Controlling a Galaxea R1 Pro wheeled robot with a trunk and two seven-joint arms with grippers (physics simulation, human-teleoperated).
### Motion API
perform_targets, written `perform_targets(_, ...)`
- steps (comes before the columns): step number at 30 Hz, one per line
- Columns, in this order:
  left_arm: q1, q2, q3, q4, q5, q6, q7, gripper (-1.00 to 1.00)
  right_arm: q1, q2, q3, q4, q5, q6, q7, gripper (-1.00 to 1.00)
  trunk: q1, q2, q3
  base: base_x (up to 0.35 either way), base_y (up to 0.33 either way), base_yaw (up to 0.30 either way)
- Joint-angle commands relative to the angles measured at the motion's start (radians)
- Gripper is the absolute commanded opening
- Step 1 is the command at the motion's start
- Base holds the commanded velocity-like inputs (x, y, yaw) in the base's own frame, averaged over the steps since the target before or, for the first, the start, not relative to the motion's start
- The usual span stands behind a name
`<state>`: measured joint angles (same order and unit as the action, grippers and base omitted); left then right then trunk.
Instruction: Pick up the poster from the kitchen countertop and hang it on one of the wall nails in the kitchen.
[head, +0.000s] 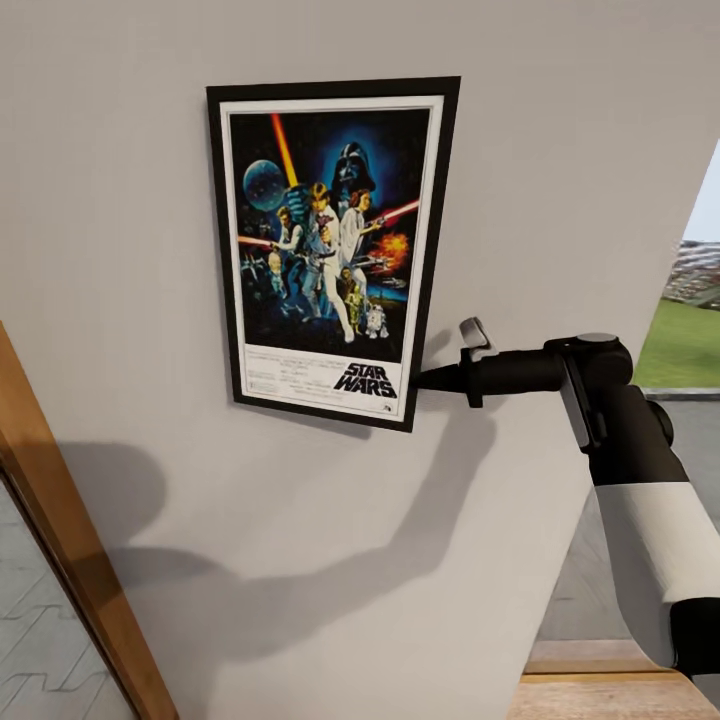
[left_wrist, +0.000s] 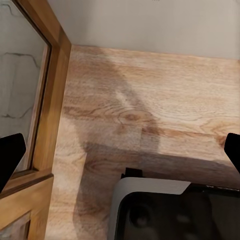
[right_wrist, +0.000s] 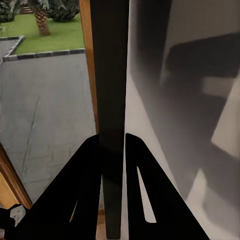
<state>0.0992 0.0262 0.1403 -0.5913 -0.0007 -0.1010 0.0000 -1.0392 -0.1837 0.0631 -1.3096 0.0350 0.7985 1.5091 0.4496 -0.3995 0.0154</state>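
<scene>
From the head camera, you are looking at the poster (head: 333, 250) held just off the pale grey wall (head: 560, 130), upright with a slight tilt, its "STAR WARS" title at the lower right of the artwork. Your right arm (head: 640, 500) reaches in from the right, and the right pincer (head: 428, 378) meets the poster's right edge close to its lower right corner. The arm throws a broad shadow on the wall below the frame. A wood door frame (head: 60, 530) runs down the lower left, and at the far right an opening shows grass (head: 685, 340) outside.

Your left wrist camera looks down on a wood-grain floor (left_wrist: 150, 100) that meets the grey wall at its far side. A wood-framed glass door (left_wrist: 40, 100) stands along one side, and part of the robot's own grey and black base (left_wrist: 170, 210) shows near the camera. The two black tips of the left pincer (left_wrist: 120, 155) sit at opposite edges of the picture, spread wide with nothing between them.

Your right wrist camera looks along the poster's thin black frame, seen edge-on as a dark strip (right_wrist: 111, 100). The right pincer's two black fingers (right_wrist: 75, 190) are pinching that strip from both sides. The wall lies to one side of it with shadows across it; on the other side are a wood jamb, grey paving (right_wrist: 45, 110) and grass beyond.
</scene>
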Motion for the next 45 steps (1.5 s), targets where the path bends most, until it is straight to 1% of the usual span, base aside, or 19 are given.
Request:
perform_targets(1, 0.001, 0.000, 0.001, -0.001, 0.000, -0.001, 0.000, 1.00, 0.000, 0.000, 0.001, -0.001, 0.003, 0.014, 0.007, -1.00, 0.000, -0.001, 0.000, 0.000, 0.000, 0.000)
perform_targets(24, 0.001, 0.000, 0.001, -0.001, 0.000, -0.001, 0.000, 1.00, 0.000, 0.000, 0.014, -0.044, 0.005, 0.016, 0.008, -1.00, 0.000, -0.001, 0.000, 0.000, 0.000, 0.000)
perform_targets(45, 0.001, 0.000, 0.001, -0.001, 0.001, -0.002, 0.000, 1.00, 0.003, 0.000, 0.017, -0.042, 0.004, 0.015, 0.011, -1.00, 0.000, -0.001, 0.000, 0.000, 0.000, 0.000)
